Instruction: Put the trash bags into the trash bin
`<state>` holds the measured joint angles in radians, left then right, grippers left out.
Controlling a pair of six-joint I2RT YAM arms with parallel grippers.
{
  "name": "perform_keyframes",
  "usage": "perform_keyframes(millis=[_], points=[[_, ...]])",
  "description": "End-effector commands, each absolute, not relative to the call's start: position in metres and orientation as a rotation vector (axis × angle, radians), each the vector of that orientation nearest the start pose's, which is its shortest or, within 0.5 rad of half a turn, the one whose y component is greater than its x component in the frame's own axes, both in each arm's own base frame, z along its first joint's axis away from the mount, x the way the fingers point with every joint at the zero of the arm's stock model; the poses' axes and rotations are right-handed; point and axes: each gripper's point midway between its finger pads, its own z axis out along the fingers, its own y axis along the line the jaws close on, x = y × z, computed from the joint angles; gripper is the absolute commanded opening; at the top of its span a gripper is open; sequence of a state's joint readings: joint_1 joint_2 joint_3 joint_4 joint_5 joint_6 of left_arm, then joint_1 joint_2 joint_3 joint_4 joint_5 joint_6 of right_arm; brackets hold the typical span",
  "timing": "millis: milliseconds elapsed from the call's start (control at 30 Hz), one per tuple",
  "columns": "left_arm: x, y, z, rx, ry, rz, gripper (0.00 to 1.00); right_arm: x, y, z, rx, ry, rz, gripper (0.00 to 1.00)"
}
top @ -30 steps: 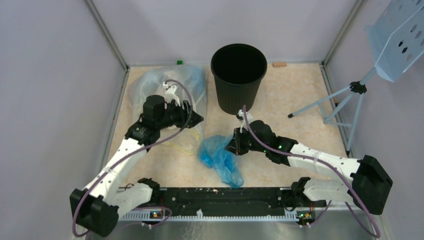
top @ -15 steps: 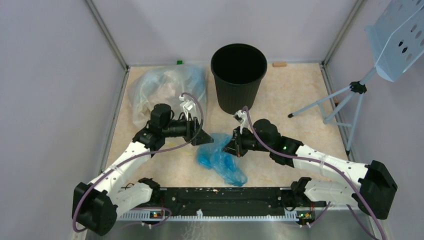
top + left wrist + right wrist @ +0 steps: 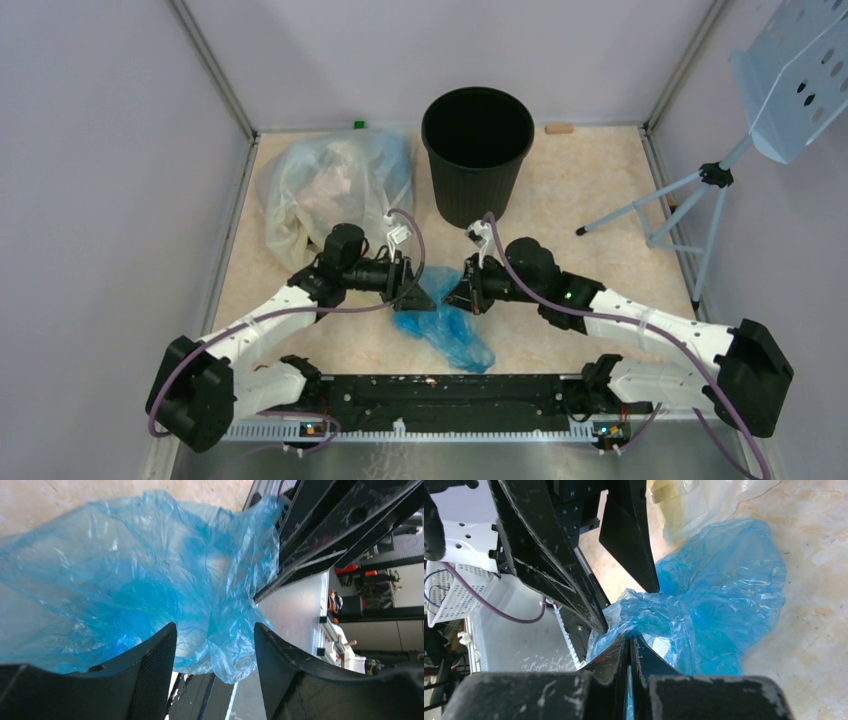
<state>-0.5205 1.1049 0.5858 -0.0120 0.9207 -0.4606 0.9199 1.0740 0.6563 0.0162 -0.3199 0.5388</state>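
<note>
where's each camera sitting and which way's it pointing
Top external: above and behind the robot, looking down; left arm and right arm show, left hand and right hand at the blue bag, bin beyond.
Left wrist: on that wrist, facing the blue bag between its open fingers.
Right wrist: on that wrist, facing the blue bag pinched in its shut fingers, left hand opposite.
All three share the blue bag.

Top wide; both wrists close, sharing trash bag (image 3: 150, 580).
</note>
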Motion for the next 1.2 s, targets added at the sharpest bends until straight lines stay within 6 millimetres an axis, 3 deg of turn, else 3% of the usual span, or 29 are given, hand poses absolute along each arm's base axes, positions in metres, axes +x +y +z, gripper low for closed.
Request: perform_keyframes(millis=[0,100,167,200,400,533,600,800,1000,1100,1167], points=[[0.149,-0.274,0.164,0.709,2.081,-1.594,0.59,0.152,0.330,0.199,-0.655,1.993,1.259,0.00],[0.150,-0.275,0.165,0.709,2.061,-1.587,0.25,0.153,0.329,0.196,-0.648,2.008,1.245,0.02],[0.154,-0.274,0.169,0.695,2.046,-1.549,0.04,0.156,0.326,0.191,-0.627,2.031,1.215,0.11],[0.158,-0.273,0.172,0.678,2.049,-1.515,0.00,0.158,0.323,0.189,-0.610,2.044,1.193,0.17],[0.196,-0.243,0.168,0.497,2.229,-1.098,0.00,0.168,0.292,0.173,-0.492,2.114,1.012,0.51],[0.192,-0.238,0.165,0.497,2.278,-1.069,0.00,0.169,0.273,0.158,-0.427,2.130,0.948,0.75],[0.188,-0.240,0.165,0.501,2.285,-1.100,0.00,0.169,0.267,0.144,-0.394,2.160,0.913,0.80],[0.182,-0.245,0.170,0.499,2.256,-1.171,0.00,0.179,0.271,0.112,-0.317,2.247,0.854,0.81],[0.186,-0.247,0.193,0.464,2.184,-1.194,0.00,0.186,0.293,0.078,-0.315,2.345,0.832,0.68],[0.194,-0.240,0.231,0.398,2.117,-1.149,0.00,0.186,0.297,0.066,-0.324,2.374,0.744,0.57],[0.191,-0.241,0.272,0.389,2.036,-1.184,0.00,0.191,0.271,0.053,-0.257,2.433,0.526,0.49]])
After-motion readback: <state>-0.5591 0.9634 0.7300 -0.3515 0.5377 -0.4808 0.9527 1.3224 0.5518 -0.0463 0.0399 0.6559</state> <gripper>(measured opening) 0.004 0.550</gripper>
